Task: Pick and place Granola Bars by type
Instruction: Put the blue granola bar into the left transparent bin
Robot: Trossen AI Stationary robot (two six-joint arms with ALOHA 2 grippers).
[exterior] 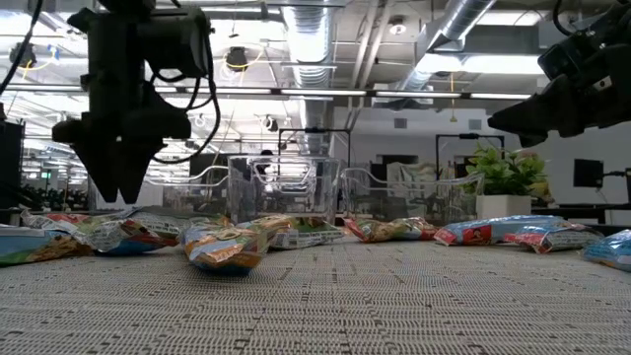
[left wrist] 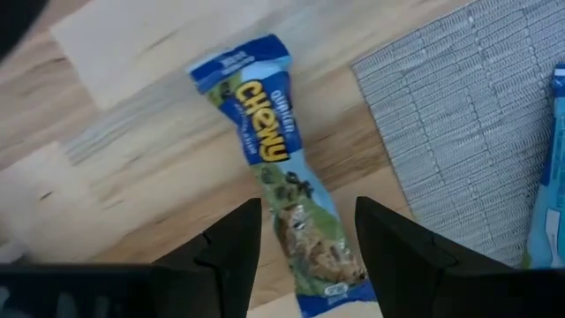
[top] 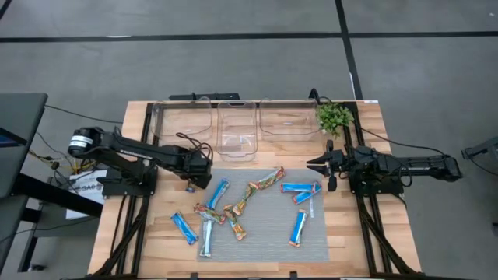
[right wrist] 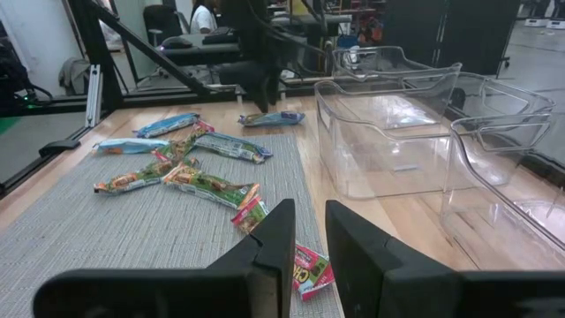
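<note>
Wooden table, grey mat at lower centre. Three clear bins along upper edge. Granola bars scattered on mat, lower middle of frame. Left gripper left of centre — fingers apart, straddling blue bar lying on bare wood, not gripped. Right gripper right of centre — fingers nearly together, empty.

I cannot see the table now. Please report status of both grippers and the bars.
Left gripper open, above blue Chewy bar lying on bare wood beside grey mat. Right gripper nearly shut, empty, waiting near plant. Nothing blocking.
</note>
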